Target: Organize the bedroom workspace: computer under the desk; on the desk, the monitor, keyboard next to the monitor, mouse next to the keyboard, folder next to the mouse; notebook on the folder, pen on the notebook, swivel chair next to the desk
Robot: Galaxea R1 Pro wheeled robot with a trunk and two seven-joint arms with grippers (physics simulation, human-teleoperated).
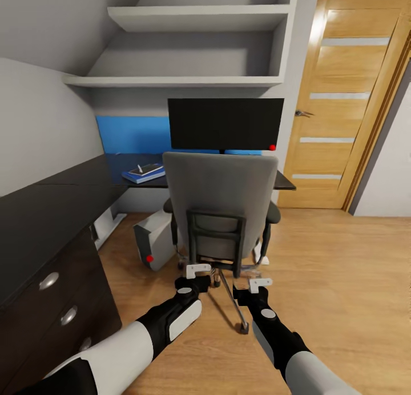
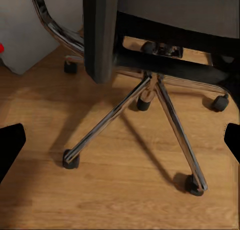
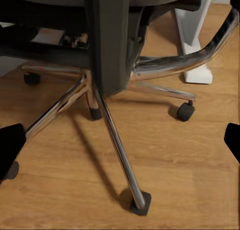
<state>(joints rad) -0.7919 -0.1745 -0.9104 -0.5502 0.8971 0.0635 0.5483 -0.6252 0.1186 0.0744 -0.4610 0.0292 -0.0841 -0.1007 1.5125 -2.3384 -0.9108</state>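
the chair stands with its back to the robot, pushed up against the front edge of the surface, with the monitor upright behind it near the back edge. the blue folder lies on the surface left of the monitor, with a dark notebook and a white pen on top; the computer sits on the floor at the surface's edge, just left of the chair's base. keyboard and mouse cannot be made out, perhaps hidden behind the chair back. the left claw and right claw hang low behind the chair, both released and grasping nothing, close to the chrome legs. the likely job is nudging the chair into place, and the risk lies there: a push on one leg could spin the seat instead of rolling it, or drive a wheel into the computer and shove it askew. a hard shove might also knock the chair back into the surface edge and jolt the stacked items.
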